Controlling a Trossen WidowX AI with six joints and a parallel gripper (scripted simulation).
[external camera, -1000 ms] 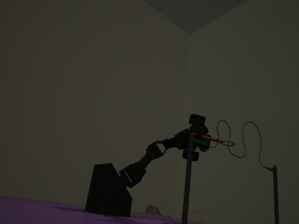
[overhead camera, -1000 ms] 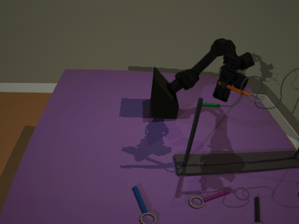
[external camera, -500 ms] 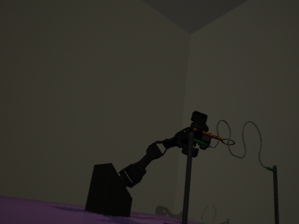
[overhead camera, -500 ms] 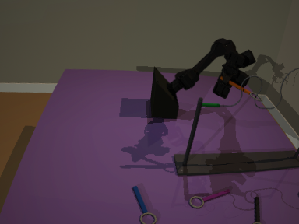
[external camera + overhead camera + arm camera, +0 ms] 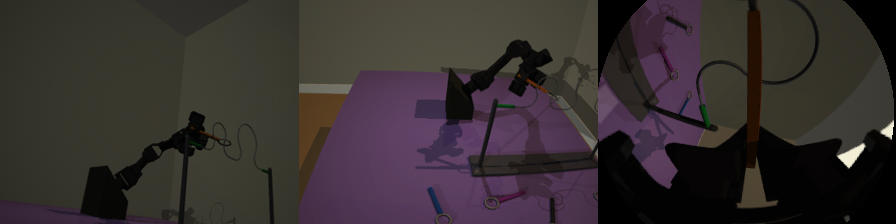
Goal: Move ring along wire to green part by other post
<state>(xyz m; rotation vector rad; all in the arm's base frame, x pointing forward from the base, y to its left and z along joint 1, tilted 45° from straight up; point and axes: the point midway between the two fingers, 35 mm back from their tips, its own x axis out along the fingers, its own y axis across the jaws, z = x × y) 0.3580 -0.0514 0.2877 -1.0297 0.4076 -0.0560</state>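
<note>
The orange handle [image 5: 535, 85] [image 5: 210, 135] [image 5: 754, 65] slants down from my gripper [image 5: 750, 126] to its ring, which is out of sight in the wrist view. My gripper is shut on the upper end of the handle. The ring [image 5: 552, 96] [image 5: 224, 142] appears around the grey wire [image 5: 529, 106] [image 5: 255, 145] [image 5: 816, 40], on the descending side of the first hump. Whether they touch is too small to tell. One green part [image 5: 505, 106] [image 5: 195, 144] [image 5: 704, 115] is by the near post [image 5: 487, 134] [image 5: 184, 179]; the other green part [image 5: 265, 170] is by the far post [image 5: 271, 194].
The posts stand on a dark base [image 5: 532, 164]. A second wire hump rises beyond the ring. On the purple table [image 5: 377, 155] lie a blue-handled ring [image 5: 435, 200], a magenta-handled ring [image 5: 511, 196] and a black-handled ring [image 5: 552, 208].
</note>
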